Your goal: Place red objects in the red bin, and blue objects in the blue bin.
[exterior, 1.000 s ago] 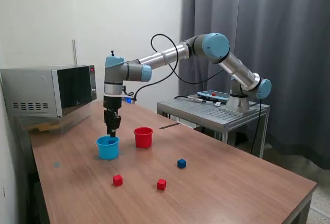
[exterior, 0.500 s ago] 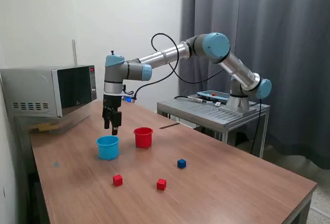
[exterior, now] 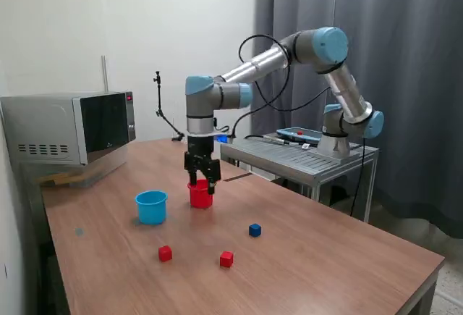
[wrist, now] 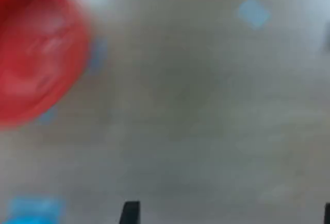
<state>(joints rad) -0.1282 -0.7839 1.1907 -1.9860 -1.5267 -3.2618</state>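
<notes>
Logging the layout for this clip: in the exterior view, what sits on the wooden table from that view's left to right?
Microwave → blue bin → red cube → red bin → second red cube → blue cube.

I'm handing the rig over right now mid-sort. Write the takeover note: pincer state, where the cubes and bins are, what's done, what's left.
Pincer: open, empty, hanging over bare table near the red bin; the wrist view is motion-blurred.
Bins: the blue bin stands at the exterior view's left of the red bin, both upright on the table.
Cubes in sight: two red cubes and one blue cube, all loose on the table in front of the bins.
Done: cannot be confirmed; neither bin's inside shows clearly.
Left: both red cubes into the red bin, the visible blue cube into the blue bin.
</notes>
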